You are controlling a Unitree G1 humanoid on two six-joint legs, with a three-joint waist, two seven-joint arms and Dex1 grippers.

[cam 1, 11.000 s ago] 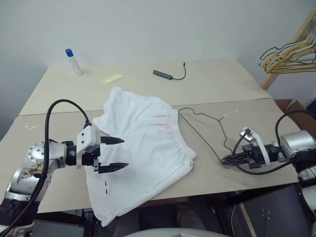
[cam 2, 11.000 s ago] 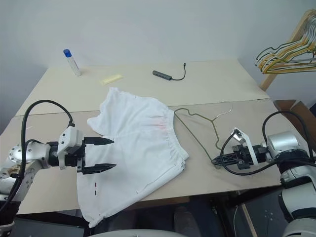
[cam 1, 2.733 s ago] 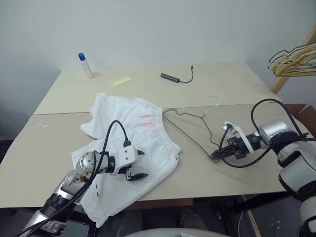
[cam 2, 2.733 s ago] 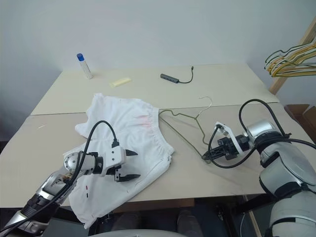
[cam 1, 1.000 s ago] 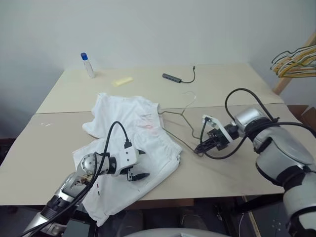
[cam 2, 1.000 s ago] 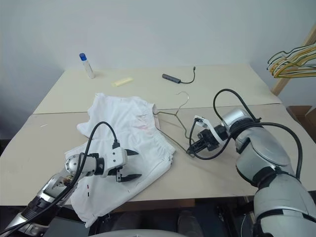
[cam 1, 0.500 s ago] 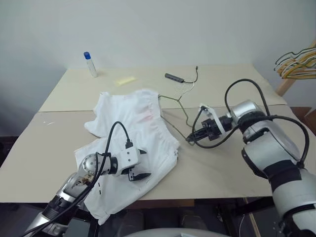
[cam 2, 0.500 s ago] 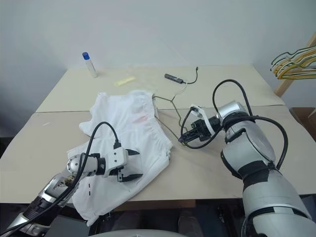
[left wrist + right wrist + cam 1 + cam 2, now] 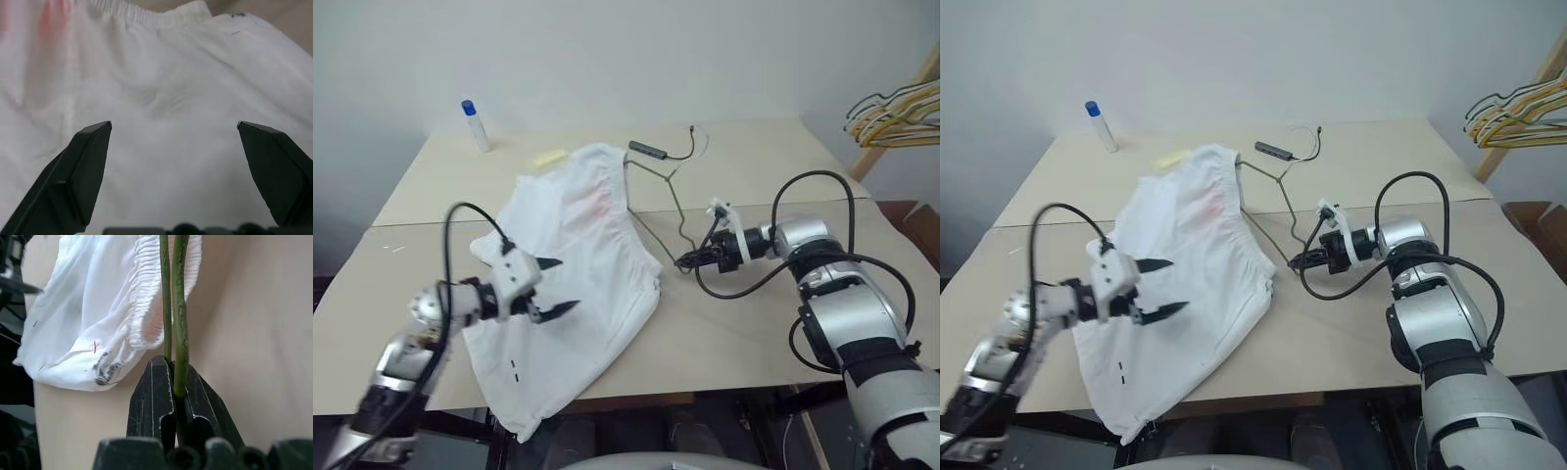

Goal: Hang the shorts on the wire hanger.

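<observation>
The white shorts [image 9: 592, 240] lie spread across the middle of the table, one leg hanging over the front edge. The thin olive wire hanger [image 9: 668, 186] is tilted up off the table. Its far corner is tucked into the waistband and props that edge up, and its hook [image 9: 691, 137] points toward the back. My right gripper [image 9: 688, 260] is shut on the hanger's near corner, beside the shorts' right edge; the right wrist view shows two wires [image 9: 175, 308] pinched between its jaws. My left gripper [image 9: 566, 284] hovers open over the shorts' left half [image 9: 161, 98], holding nothing.
At the back of the table [image 9: 754, 323] stand a white bottle with a blue cap [image 9: 475, 124], a yellow strip [image 9: 548, 157] and a dark adapter with a cable [image 9: 646, 149]. A bundle of yellow and dark hangers [image 9: 891, 108] hangs at the far right.
My left gripper has risen and moved left, still over the shorts and open. The right gripper has swung the hanger up, and the waistband end of the shorts has lifted with it.
</observation>
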